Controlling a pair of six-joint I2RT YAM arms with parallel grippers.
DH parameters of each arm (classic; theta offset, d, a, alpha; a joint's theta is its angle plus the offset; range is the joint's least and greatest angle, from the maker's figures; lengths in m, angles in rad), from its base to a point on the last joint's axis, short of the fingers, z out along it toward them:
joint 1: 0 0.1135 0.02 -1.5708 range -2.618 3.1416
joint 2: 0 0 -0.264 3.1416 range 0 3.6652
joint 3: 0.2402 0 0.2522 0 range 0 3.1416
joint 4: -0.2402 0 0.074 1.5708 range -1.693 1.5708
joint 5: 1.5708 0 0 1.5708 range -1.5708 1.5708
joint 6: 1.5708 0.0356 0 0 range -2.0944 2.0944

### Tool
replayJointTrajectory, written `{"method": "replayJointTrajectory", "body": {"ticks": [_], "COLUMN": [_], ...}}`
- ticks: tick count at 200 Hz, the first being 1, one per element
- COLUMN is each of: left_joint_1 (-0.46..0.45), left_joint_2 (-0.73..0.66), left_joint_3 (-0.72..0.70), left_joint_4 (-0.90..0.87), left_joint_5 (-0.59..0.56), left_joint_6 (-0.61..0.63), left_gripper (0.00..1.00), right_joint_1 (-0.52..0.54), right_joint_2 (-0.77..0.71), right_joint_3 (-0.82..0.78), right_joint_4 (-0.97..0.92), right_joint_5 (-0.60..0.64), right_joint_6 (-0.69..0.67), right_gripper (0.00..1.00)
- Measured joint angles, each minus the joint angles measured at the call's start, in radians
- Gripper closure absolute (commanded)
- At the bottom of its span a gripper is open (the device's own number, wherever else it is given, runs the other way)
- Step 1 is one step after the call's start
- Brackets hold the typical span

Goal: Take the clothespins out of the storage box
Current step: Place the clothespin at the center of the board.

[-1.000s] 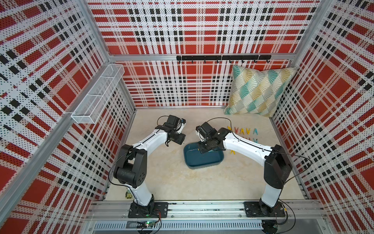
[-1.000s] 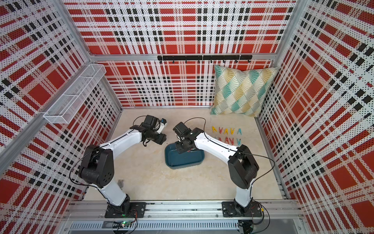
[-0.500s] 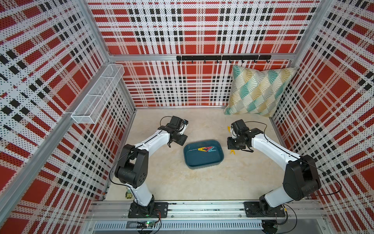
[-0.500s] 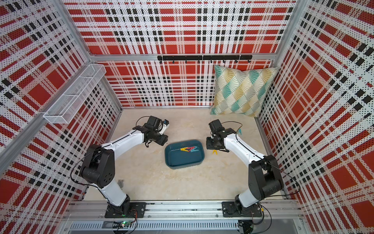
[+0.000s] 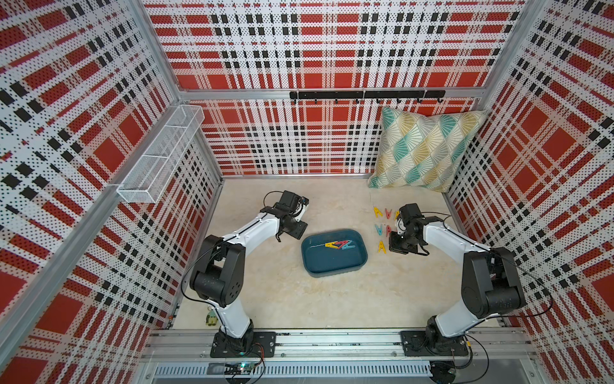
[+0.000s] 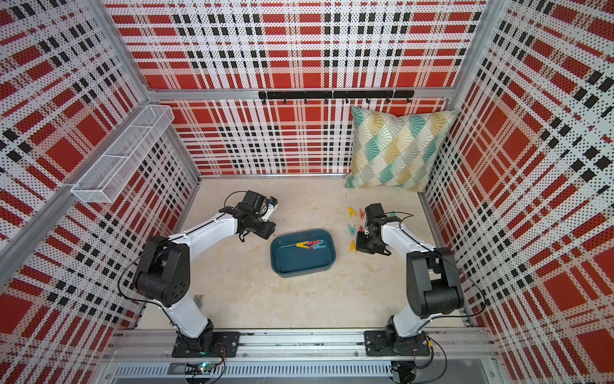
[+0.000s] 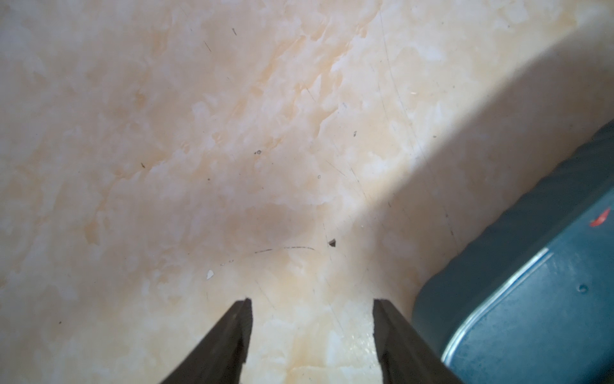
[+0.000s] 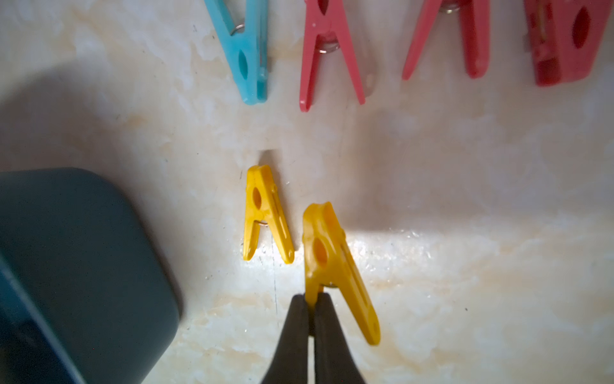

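Note:
The teal storage box [image 5: 327, 264] [image 6: 295, 264] sits mid-table with a few clothespins [image 5: 339, 245] [image 6: 311, 245] tangled near its far wall. Several more clothespins [image 5: 382, 247] lie in rows on the table to its right. My right gripper [image 8: 311, 301] [image 5: 397, 245] is shut on one leg of a yellow clothespin [image 8: 332, 262], low over the table beside a lying yellow one [image 8: 265, 216]. My left gripper [image 7: 312, 306] [image 5: 296, 229] hangs open and empty over bare table, just off the box's far-left corner [image 7: 531, 282].
A patterned cushion [image 5: 425, 149] leans in the back right corner. On the left wall hangs a white wire basket [image 5: 159, 156]. A small greenish object [image 5: 211, 319] lies by the left arm's base. Plaid walls close in three sides.
My right arm has swung from over the box to the right, carrying a yellow clothespin to the rows on the table. The left arm has barely moved.

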Motion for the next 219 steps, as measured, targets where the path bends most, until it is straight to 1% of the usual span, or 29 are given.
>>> {"method": "replayJointTrajectory", "body": {"ticks": [47,90,120,151,219], "left_joint_1": [0.0,0.0,0.0,0.0,0.0], "left_joint_2": [0.0,0.0,0.0,0.0,0.0], "left_joint_3": [0.001,0.002,0.002,0.002,0.003], "left_joint_4": [0.0,0.0,0.0,0.0,0.0], "left_joint_5": [-0.003,-0.003,-0.003,-0.003,-0.002], "left_joint_6": [0.0,0.0,0.0,0.0,0.0], "left_gripper": [0.36,0.37,0.37,0.37,0.37], "right_joint_1": [-0.007,-0.007,-0.007,-0.007,-0.007], "right_joint_2": [0.078,0.103,0.111,0.12,0.117], "right_joint_3": [0.002,0.015,0.018,0.018,0.035], "right_joint_4": [0.027,0.044,0.058,0.063,0.051], "right_joint_5": [-0.004,-0.004,-0.003,0.001,0.009], "right_joint_6": [-0.022,-0.029,-0.034,-0.043,-0.048], "right_gripper": [0.95,0.93,0.87,0.85,0.74]}}
